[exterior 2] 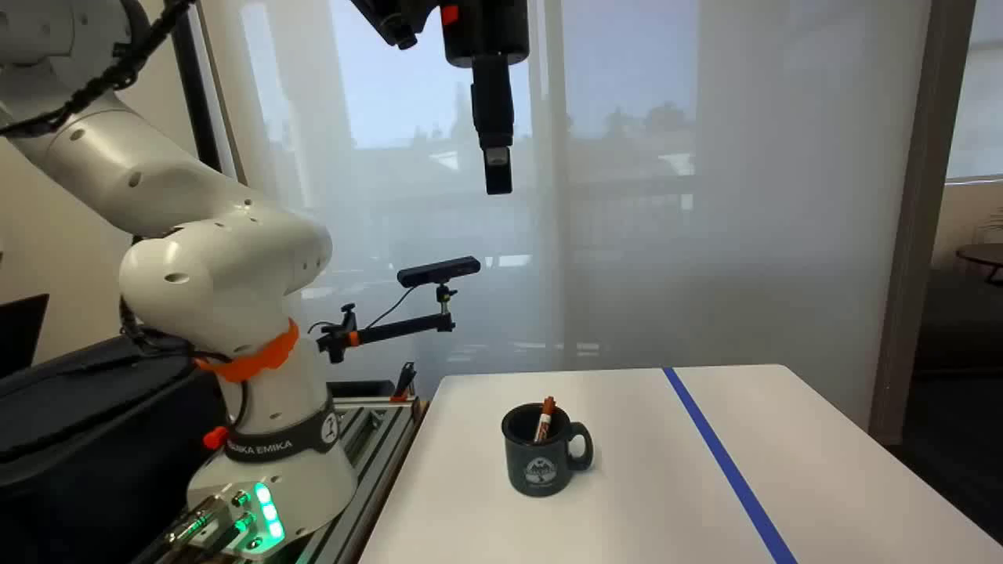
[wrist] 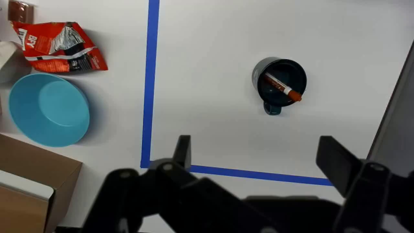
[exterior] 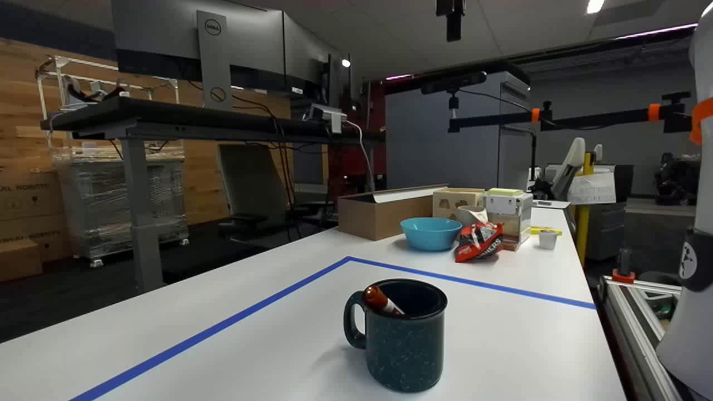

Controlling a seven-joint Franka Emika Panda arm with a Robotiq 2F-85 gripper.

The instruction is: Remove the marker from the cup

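A dark green speckled cup (exterior: 405, 353) stands upright on the white table; it also shows in an exterior view (exterior 2: 541, 470) and in the wrist view (wrist: 291, 72). A marker with a brown-orange cap (exterior: 380, 299) leans inside the cup, cap end up at the rim; it also shows in an exterior view (exterior 2: 544, 419) and in the wrist view (wrist: 278, 84). My gripper (wrist: 254, 147) is open and empty, its two fingers wide apart. It hangs high above the table and the cup, seen side-on in an exterior view (exterior 2: 498, 168).
Blue tape (wrist: 150, 81) marks lines on the table (exterior: 250, 356). Beyond it are a blue bowl (exterior: 430, 234), a red snack bag (exterior: 479, 242), a cardboard box (exterior: 370, 217) and small containers. A camera on a black arm (exterior 2: 439, 271) stands beside the table.
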